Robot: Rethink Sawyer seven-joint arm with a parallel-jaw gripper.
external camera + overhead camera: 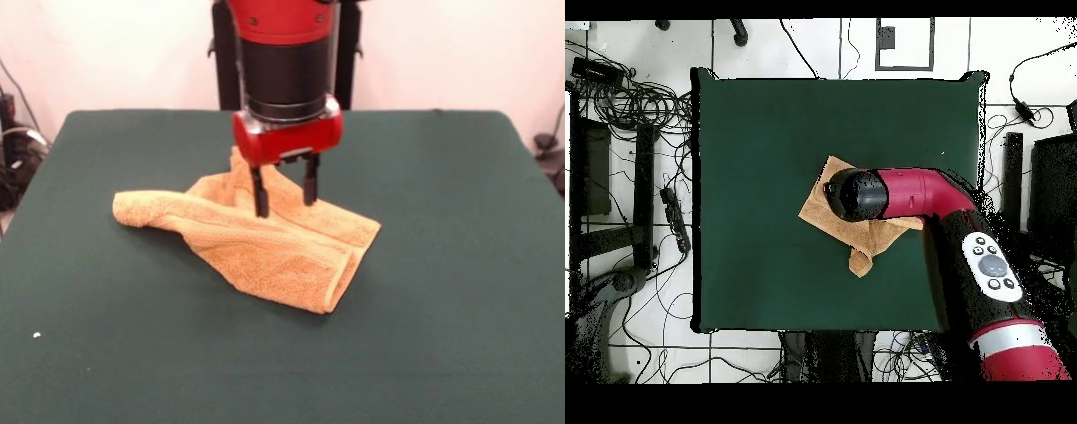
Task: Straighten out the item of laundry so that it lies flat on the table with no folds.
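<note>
Currently the golden-orange terry-cloth towel (265, 243) lies bunched mid-table on the dark green felt table (459, 265), folded over itself. The red-black gripper (285, 200) hovers above its middle, fingers spread, empty, probably lining up a grab.

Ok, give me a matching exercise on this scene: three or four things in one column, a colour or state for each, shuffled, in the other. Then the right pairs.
Things:
1. towel
2. table
3. gripper
4. arm's black wrist section

States:
A. plain dark green, mostly bare
B. open, fingers pointing down over the cloth
C. golden-orange, crumpled and folded over itself
D. upright, just above the red gripper housing

Pairs: 1-C, 2-A, 3-B, 4-D
</note>
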